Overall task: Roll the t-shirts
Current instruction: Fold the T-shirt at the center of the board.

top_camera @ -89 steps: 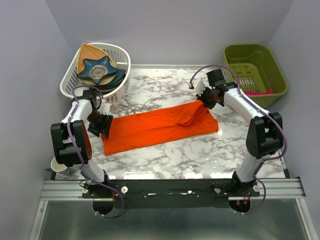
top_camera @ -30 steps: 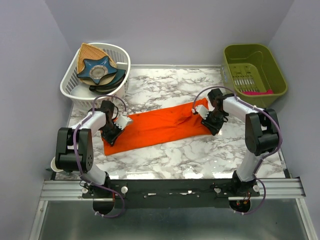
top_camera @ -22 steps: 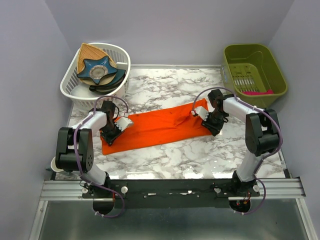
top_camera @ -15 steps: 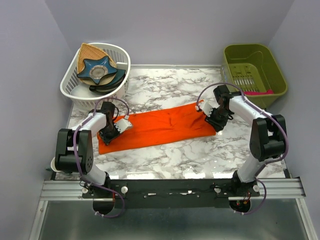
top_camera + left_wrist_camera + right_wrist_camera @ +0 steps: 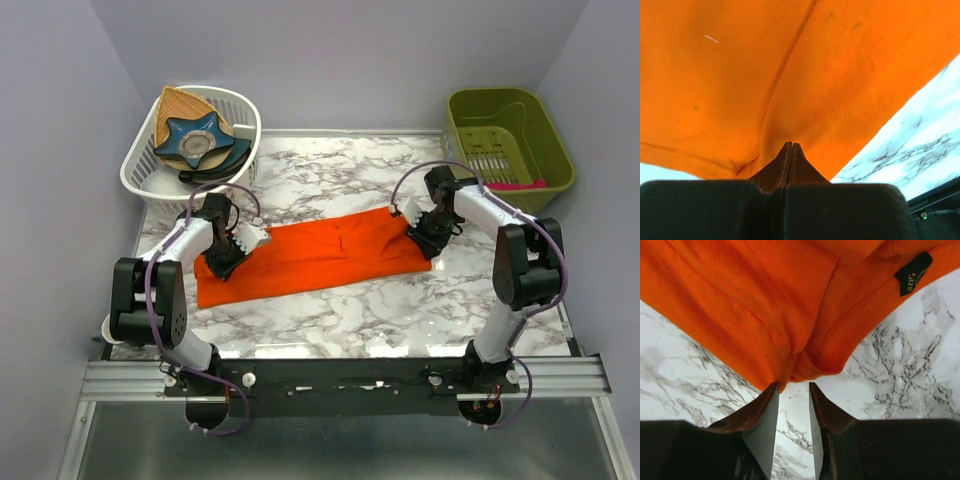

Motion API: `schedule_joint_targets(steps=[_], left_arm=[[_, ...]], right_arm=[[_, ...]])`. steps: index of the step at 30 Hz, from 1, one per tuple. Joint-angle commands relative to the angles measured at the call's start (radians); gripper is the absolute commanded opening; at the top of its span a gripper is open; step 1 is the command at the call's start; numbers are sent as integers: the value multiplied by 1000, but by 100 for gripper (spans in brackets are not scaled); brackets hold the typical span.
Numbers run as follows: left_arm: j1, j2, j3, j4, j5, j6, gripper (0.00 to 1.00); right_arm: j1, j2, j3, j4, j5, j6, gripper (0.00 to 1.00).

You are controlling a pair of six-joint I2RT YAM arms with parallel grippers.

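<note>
t-shirt (image 5: 320, 255) now pulled flatter; left gripper (image 5: 791, 144) shut just over it, right gripper (image 5: 793, 385) slightly spread.

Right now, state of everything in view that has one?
orange t-shirt: folded into a flat strip, not yet rolled
left gripper: shut and empty, over the shirt's end
right gripper: open, tips at the shirt's hem
white basket: holds a blue star dish
green bin: holds a pink item

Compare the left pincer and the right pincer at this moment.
The left pincer has its jaws pressed together, empty over the t-shirt; the right pincer has its jaws apart, holding nothing. The left sees mostly cloth; the right sits over bare table at the cloth's edge. Both are at the shirt's ends.
</note>
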Motion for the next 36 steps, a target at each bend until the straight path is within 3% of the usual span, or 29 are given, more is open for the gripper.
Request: schedule_joint_targets(steps=[1,7,12,13,15,16,18,19,27,36], left_arm=[[-5,29,-58,48,15,-48,0],[-5,34,-98,82,-44,-51,0],[-5,-78,-10,-6,3,-60,0],[-5,-92,-4,-15,17,-59,16],[-8,-106,2,-27,34,-56,27],[-9,-97,5,-35,38,-57,24],[-20,-60,17,-30,29,-88,3],[-23,-48,21,-23,26,-108,0],[-43,26,28,-9,26,-161,0],[-45,-12,-5,-38,21,-172,0]], right_arm=[[2,58,34,20,-25,1,38],[0,90,53,38,67,14,37],[0,-11,59,9,89,15,37],[0,-23,77,5,80,29,37],[0,-23,154,-20,35,67,37],[5,-14,183,-44,21,78,37],[8,26,263,-55,0,115,37],[14,44,284,-58,-3,121,37],[58,178,418,-81,-107,130,39],[69,339,570,-111,-207,227,41]])
